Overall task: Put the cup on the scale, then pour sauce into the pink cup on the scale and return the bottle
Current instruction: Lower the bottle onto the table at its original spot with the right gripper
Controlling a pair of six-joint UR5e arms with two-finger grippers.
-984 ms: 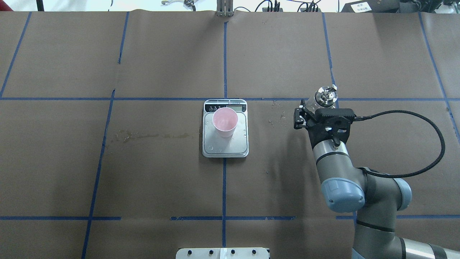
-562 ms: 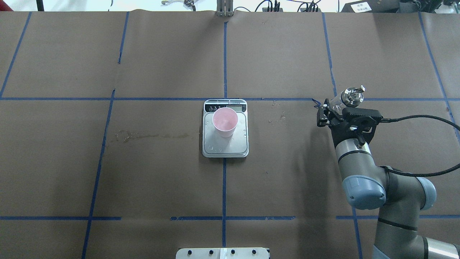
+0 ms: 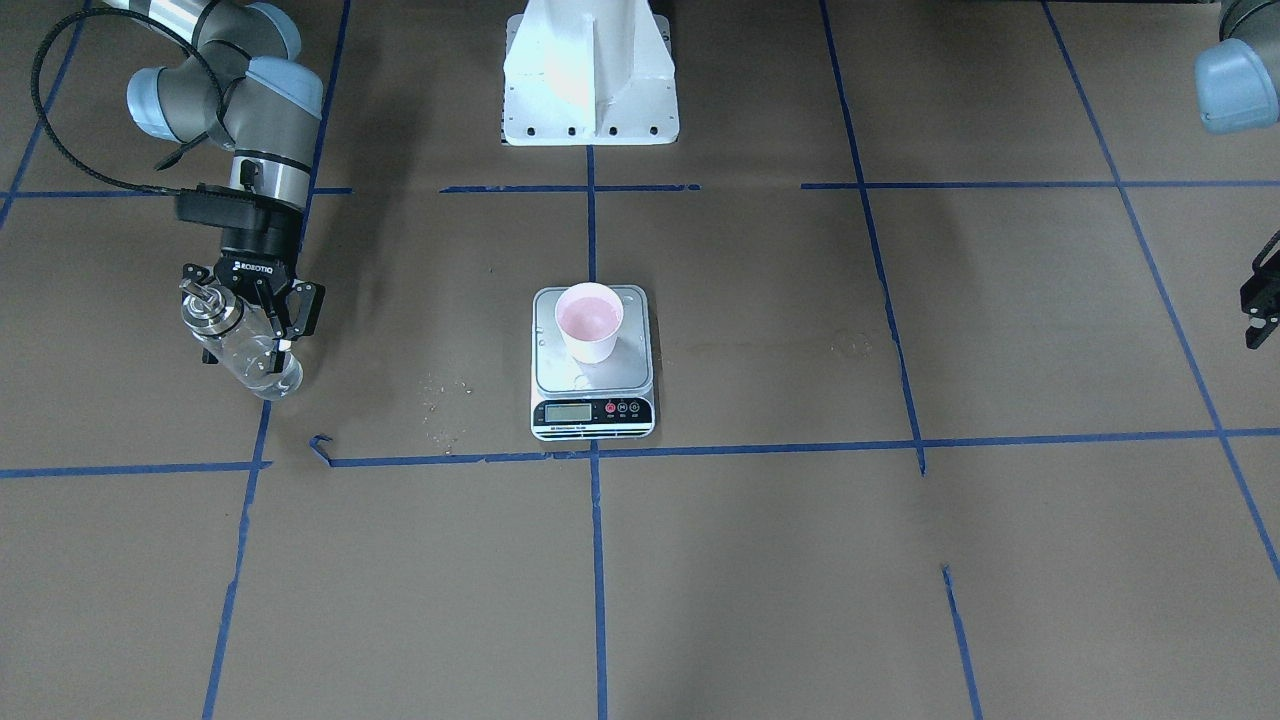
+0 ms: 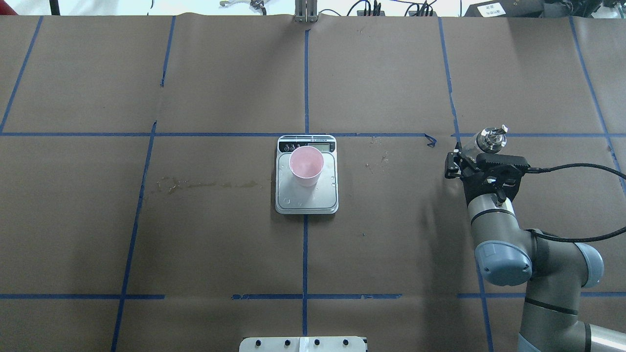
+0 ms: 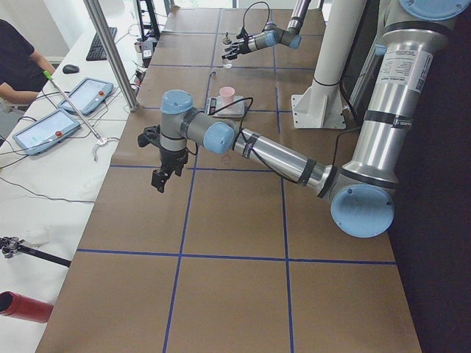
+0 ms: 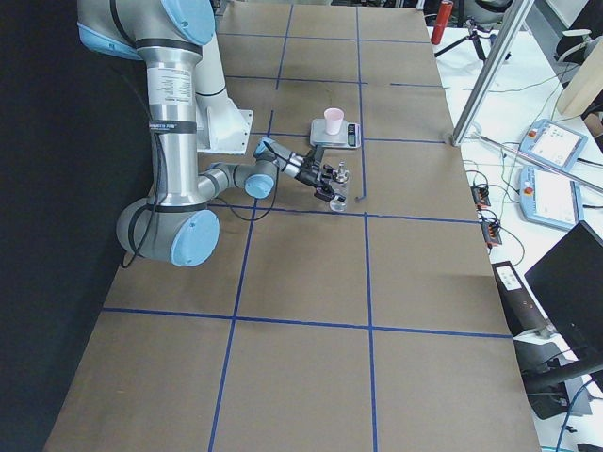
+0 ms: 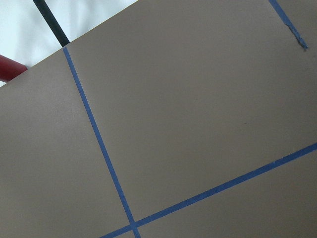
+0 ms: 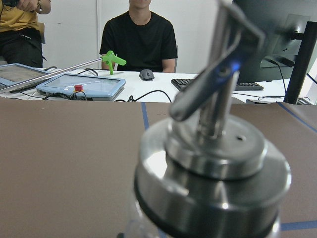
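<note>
The pink cup [image 4: 306, 164] stands upright on the scale [image 4: 306, 201] at the table's centre; the cup [image 3: 589, 320] sits near the platform's middle. My right gripper [image 4: 468, 157] is far to the right of the scale, shut on the clear glass bottle [image 3: 250, 360]. The bottle is tilted, its silver cap [image 4: 491, 136] pointing up and away from the scale. That cap [image 8: 213, 163] fills the right wrist view. Clear sauce shows in the bottle's lower end. My left gripper [image 5: 163, 176] hangs over bare table far to the left; its fingers are open.
The white robot base [image 3: 588, 75] stands on the near side of the scale. Blue tape lines cross the brown paper. A stain [image 4: 205, 185] lies left of the scale and specks [image 4: 376, 159] right of it. A person [image 8: 138, 34] sits at a desk with tablets beyond the table's edge.
My right arm has carried the bottle further right, away from the scale, and a little lower. The cup and scale have stayed put.
</note>
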